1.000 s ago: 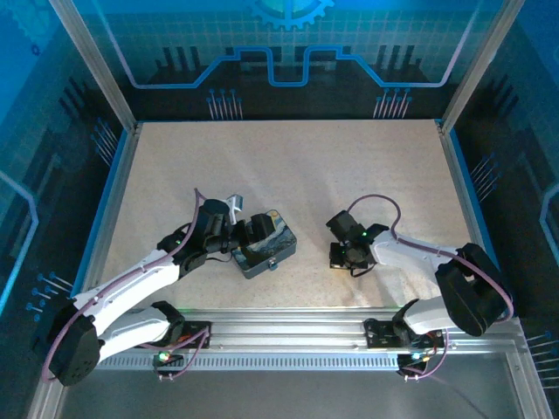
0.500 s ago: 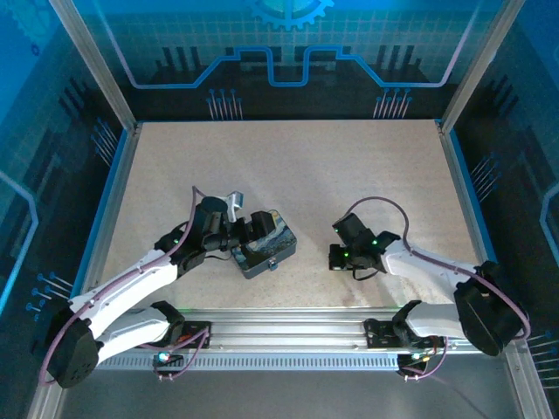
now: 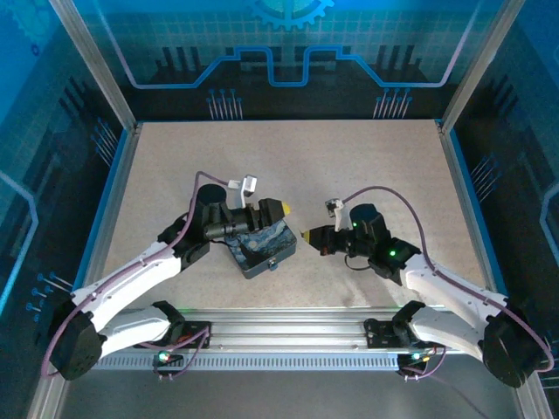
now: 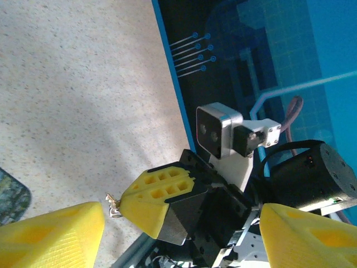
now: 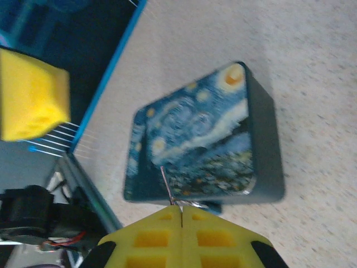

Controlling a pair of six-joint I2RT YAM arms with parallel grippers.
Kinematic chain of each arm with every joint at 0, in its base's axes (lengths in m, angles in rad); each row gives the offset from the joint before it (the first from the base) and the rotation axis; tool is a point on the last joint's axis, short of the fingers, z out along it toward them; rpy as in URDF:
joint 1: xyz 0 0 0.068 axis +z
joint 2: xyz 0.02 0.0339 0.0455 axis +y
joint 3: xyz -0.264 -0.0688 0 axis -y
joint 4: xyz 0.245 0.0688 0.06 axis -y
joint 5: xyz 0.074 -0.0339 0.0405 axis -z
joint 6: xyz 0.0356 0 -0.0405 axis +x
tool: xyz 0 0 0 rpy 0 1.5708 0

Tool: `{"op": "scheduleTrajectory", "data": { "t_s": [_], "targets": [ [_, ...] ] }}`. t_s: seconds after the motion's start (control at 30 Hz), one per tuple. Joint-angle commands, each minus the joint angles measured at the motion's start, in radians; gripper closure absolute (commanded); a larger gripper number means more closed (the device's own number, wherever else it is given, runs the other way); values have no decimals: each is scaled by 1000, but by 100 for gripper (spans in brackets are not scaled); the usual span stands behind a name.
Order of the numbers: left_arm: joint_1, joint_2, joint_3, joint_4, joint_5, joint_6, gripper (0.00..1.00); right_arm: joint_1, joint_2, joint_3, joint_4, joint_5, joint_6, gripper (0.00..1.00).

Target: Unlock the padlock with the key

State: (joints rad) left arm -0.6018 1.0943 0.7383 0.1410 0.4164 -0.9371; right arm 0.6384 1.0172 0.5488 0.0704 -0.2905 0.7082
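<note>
The key (image 5: 167, 183) is a thin metal sliver sticking out of my right gripper (image 5: 181, 207), which is shut on it. In the left wrist view the same key (image 4: 114, 205) juts from the right gripper's closed yellow fingers (image 4: 156, 198). The padlock (image 3: 273, 264) is a tiny pale speck at the front edge of the night-sky tin (image 3: 260, 247). My right gripper (image 3: 307, 234) hovers just right of the tin. My left gripper (image 3: 272, 218) hangs above the tin's far side, facing the right one. It is open (image 4: 181, 223), with nothing between its fingers.
The tin (image 5: 195, 131) lies flat on the speckled table (image 3: 367, 166), below the key tip. One of the left gripper's yellow fingers (image 5: 30, 95) shows beyond the tin. A blue rail (image 3: 113, 201) and aluminium frame bound the table.
The right gripper has swung left and risen, bringing the key towards the tin. The left gripper has lifted off the tin and turned to face the right one.
</note>
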Motion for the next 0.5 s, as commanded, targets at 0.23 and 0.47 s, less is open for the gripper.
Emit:
{"op": "scheduleTrajectory", "data": {
  "t_s": [0.23,0.47],
  "targets": [
    [-44,69,33,84,33,-28,37,5,-17,23,158,-75,81,98],
    [-51,84,32,85,21,-29,40,14,-19,23,187,-71,97,98]
  ]
}}
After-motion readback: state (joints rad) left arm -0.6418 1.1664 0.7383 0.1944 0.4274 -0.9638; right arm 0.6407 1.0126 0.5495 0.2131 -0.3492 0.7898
